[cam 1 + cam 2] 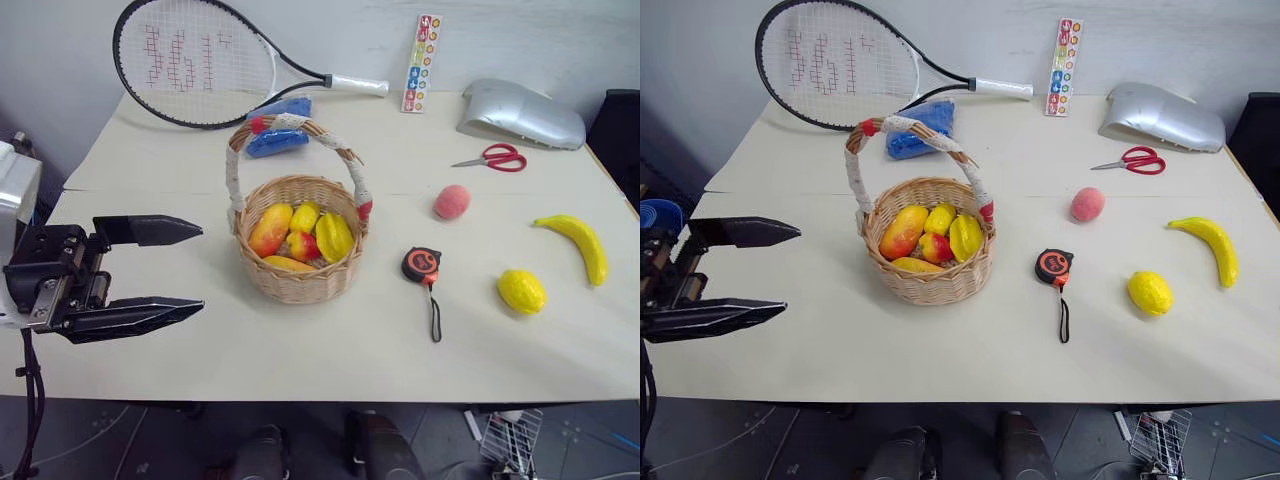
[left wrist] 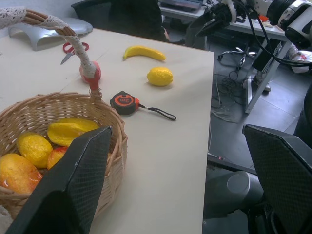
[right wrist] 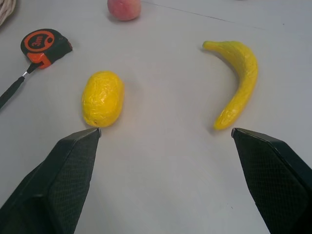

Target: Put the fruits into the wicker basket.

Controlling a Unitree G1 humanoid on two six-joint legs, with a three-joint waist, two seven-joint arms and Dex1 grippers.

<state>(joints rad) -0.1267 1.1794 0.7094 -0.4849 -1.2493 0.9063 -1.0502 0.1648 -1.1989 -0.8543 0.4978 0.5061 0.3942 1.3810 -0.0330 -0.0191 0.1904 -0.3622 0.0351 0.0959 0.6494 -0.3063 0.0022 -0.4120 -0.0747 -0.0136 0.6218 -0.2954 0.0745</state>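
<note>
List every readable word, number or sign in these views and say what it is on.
Tennis racket: red pattern painted on the strings, reading "361°".
Colourful strip: round coloured marks, too small to read.
Tape measure: markings on its orange face, reading "3m".
No other text.

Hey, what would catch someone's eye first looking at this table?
Probably the wicker basket near the table's middle, already holding several yellow and red fruits. To its right lie a peach, a lemon and a banana, loose on the table. The left tool hangs open left of the basket.
</note>
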